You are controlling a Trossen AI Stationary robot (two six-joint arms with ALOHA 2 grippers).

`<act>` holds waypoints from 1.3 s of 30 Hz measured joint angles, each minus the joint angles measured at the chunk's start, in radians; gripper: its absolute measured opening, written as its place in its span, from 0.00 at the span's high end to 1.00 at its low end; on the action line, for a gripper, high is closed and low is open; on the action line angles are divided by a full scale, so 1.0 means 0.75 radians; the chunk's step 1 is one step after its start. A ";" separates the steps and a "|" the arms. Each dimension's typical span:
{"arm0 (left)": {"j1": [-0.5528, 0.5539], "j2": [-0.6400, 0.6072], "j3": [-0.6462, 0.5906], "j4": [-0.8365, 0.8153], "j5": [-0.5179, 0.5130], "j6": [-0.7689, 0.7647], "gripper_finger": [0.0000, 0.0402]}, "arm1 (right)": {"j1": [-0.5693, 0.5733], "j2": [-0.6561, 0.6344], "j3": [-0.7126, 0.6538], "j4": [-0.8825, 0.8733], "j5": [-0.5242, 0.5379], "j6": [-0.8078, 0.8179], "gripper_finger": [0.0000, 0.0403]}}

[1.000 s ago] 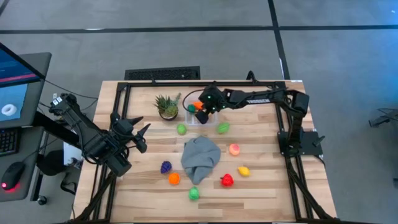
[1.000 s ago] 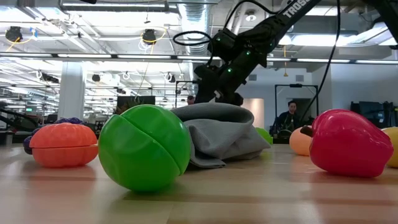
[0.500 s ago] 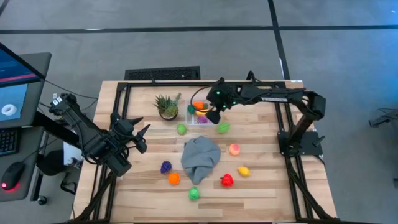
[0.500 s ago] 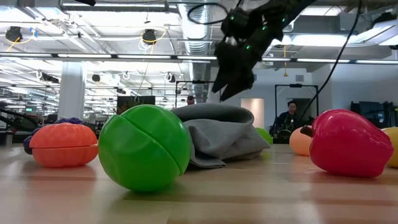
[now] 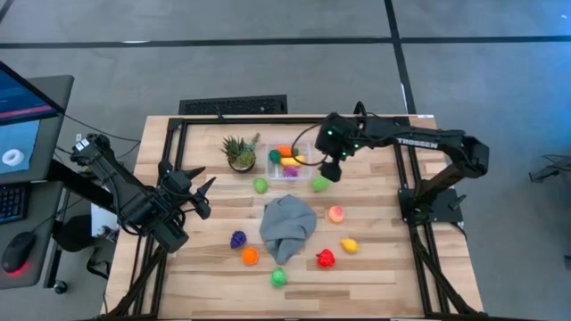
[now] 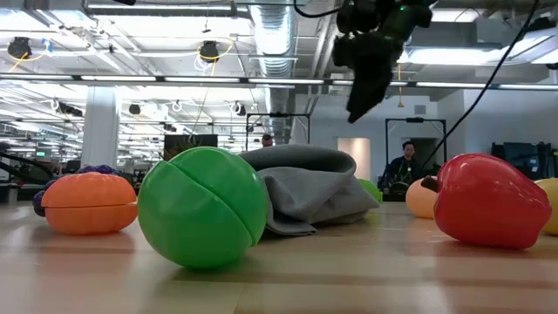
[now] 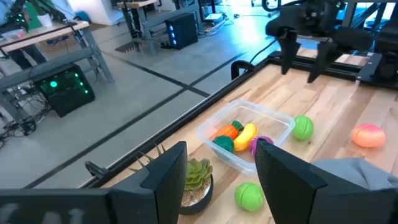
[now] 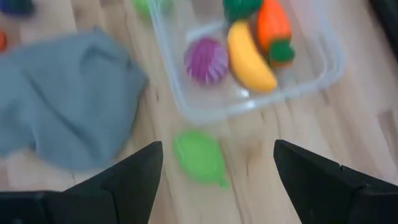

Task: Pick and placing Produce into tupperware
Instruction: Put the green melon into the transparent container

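Tupperware: I see the clear tupperware (image 5: 291,161) near the counter's far edge, about mid-width. Through the right wrist view I count a yellow banana (image 8: 250,56), an orange carrot (image 8: 274,27), a purple piece (image 8: 206,60) and a dark green piece (image 8: 239,7) inside it.
Loose produce: a pale green leafy piece (image 5: 320,184) lies on the wood just beside the tupperware, on its near side toward the right edge. A green ball (image 5: 260,185) sits near the tupperware toward the left edge. Closer to the near edge I see a peach piece (image 5: 335,213), a yellow lemon (image 5: 349,244), a red pepper (image 5: 326,259), a green apple (image 5: 279,277), an orange piece (image 5: 250,256) and purple grapes (image 5: 237,239).
Right pincer: my right pincer (image 5: 332,168) hangs in the air over the leafy piece; fingers spread apart, nothing between them.
Left pincer: my left pincer (image 5: 203,198) waits at the left edge. Fingers apart with a narrow gap, empty.
Writing: white lettering on the right arm (image 5: 417,142); I read it as "TROSSEN", though it is small.
Other things: a grey cloth (image 5: 287,226) is heaped mid-counter; a spiky potted plant (image 5: 240,153) stands near the far edge, left of the tupperware.
Open room: bare wood along the right edge (image 5: 384,214) and between the far-left corner and the plant.
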 joint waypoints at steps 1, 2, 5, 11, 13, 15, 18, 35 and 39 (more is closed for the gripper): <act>0.000 0.000 0.000 0.000 0.001 -0.003 0.55 | 0.000 -0.011 -0.017 -0.017 -0.001 -0.016 0.18; 0.000 0.000 0.000 0.000 0.001 -0.003 0.55 | 0.000 -0.021 -0.037 -0.036 -0.003 -0.030 0.18; 0.000 0.000 0.000 0.000 0.001 -0.004 0.55 | 0.003 -0.051 -0.103 -0.043 -0.031 -0.077 0.18; 0.000 0.000 0.000 0.000 0.001 -0.005 0.55 | 0.013 -0.068 -0.244 0.004 -0.064 -0.177 0.18; 0.000 0.000 0.000 0.000 0.001 -0.005 0.55 | 0.016 -0.058 -0.272 0.052 -0.065 -0.207 0.18; 0.000 0.000 0.000 0.000 0.000 -0.006 0.55 | 0.021 -0.041 -0.299 0.101 -0.068 -0.219 0.18; 0.000 0.000 0.000 0.000 0.001 -0.013 0.55 | 0.019 -0.035 -0.330 0.159 -0.081 -0.246 0.18; 0.000 0.001 0.000 0.000 0.022 -0.057 0.55 | 0.059 0.178 -0.332 0.325 -0.109 -0.350 0.19; 0.000 0.001 0.000 0.000 0.027 -0.057 0.55 | 0.059 0.235 -0.333 0.339 -0.115 -0.348 0.19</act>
